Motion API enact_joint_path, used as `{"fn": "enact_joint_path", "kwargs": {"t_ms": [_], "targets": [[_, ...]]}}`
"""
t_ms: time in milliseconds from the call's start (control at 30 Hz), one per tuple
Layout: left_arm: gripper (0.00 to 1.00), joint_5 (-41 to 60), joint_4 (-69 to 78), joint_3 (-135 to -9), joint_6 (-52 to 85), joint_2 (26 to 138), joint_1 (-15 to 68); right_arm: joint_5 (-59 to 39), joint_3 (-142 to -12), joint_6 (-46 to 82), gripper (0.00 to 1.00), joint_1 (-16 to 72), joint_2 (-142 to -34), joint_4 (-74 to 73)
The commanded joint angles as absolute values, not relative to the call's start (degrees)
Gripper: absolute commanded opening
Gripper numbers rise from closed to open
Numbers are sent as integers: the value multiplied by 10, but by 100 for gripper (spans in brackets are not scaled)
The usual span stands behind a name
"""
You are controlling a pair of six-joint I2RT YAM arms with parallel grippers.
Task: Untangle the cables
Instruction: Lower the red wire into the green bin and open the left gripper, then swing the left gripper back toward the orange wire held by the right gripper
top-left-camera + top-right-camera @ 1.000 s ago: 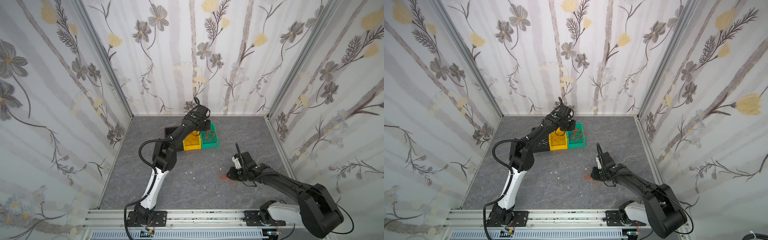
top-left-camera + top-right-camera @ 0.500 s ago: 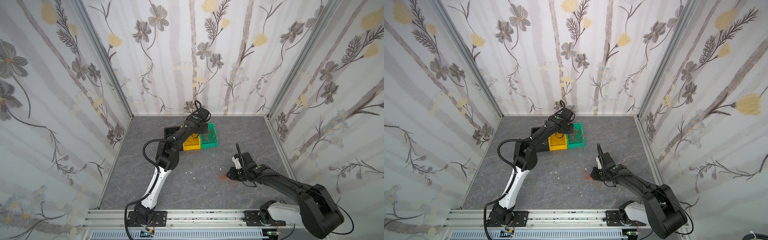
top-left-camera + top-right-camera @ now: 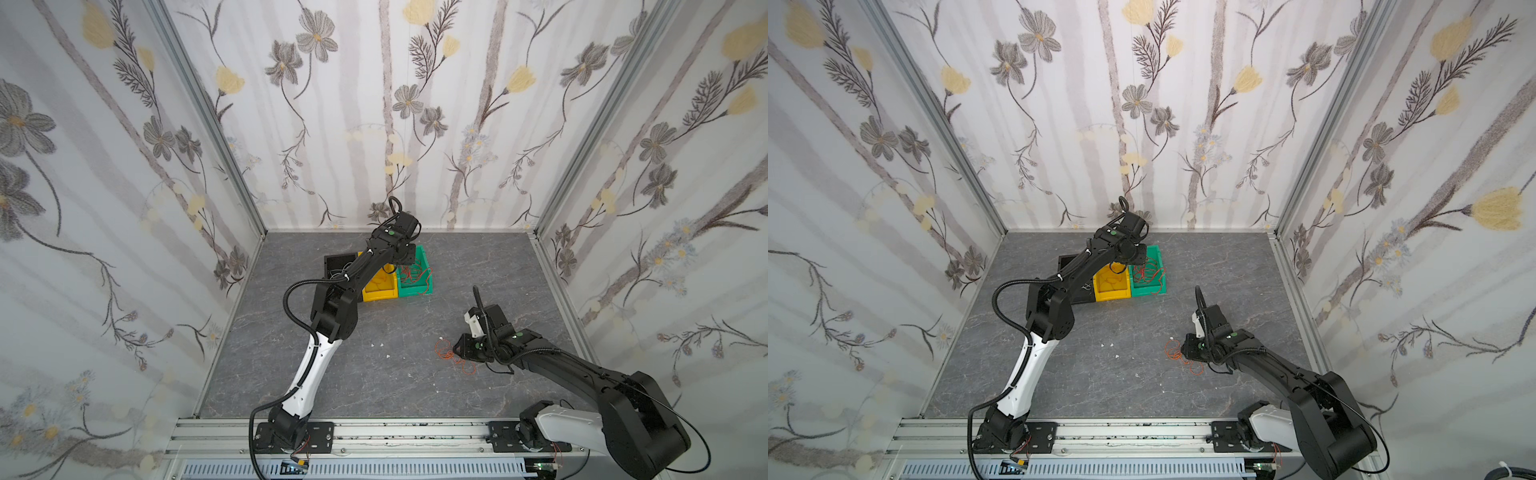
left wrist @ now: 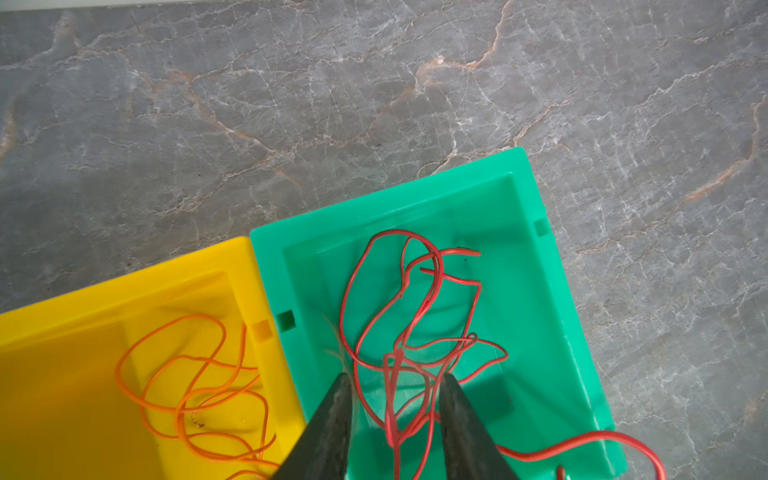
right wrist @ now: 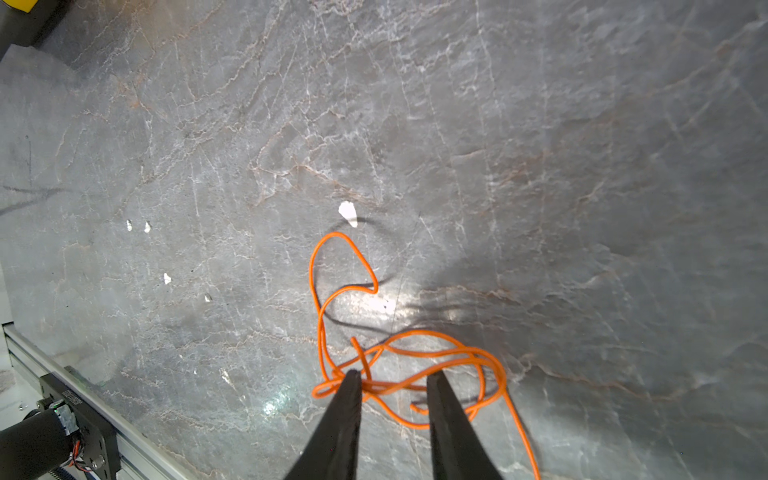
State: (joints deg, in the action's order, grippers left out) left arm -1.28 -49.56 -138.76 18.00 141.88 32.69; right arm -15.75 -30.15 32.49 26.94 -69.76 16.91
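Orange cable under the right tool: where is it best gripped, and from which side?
Probably the lone loop of the orange cable, arching clear of the crossed strands. Come down from above: it lies on the table, so the right tool could straddle one strand.

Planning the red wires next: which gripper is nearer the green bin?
Left. The left gripper hangs directly over the green bin, among its red cables; the right gripper is far away, over the orange cable on the table.

Lighting is bright, diffuse, overhead. Both top views bow at the edges. In the right wrist view, glare spots mark the table (image 5: 376, 305); shadows are soft.
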Motion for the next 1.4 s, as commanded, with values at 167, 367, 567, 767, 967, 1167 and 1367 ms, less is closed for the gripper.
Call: {"fn": "enact_joint_path", "kwargs": {"t_ms": [167,367,567,767,967,1167,1367], "targets": [[54,-8,-507,-1396,163,1359,333,-163,-304,325,30,269,-688,170],[57,49,-470,-1299,162,1277,341,-161,-305,331,32,270,-670,178],[57,112,-363,-1093,192,1147,354,-139,-306,346,41,271,-646,203],[57,139,-256,-894,241,1036,372,-123,-313,358,52,271,-673,207],[58,174,-161,-743,284,967,386,-138,-326,363,50,283,-734,164],[58,207,-89,-629,309,924,388,-147,-348,360,31,317,-788,133],[58,242,-53,-554,309,891,388,-158,-367,346,4,349,-811,120]]}}
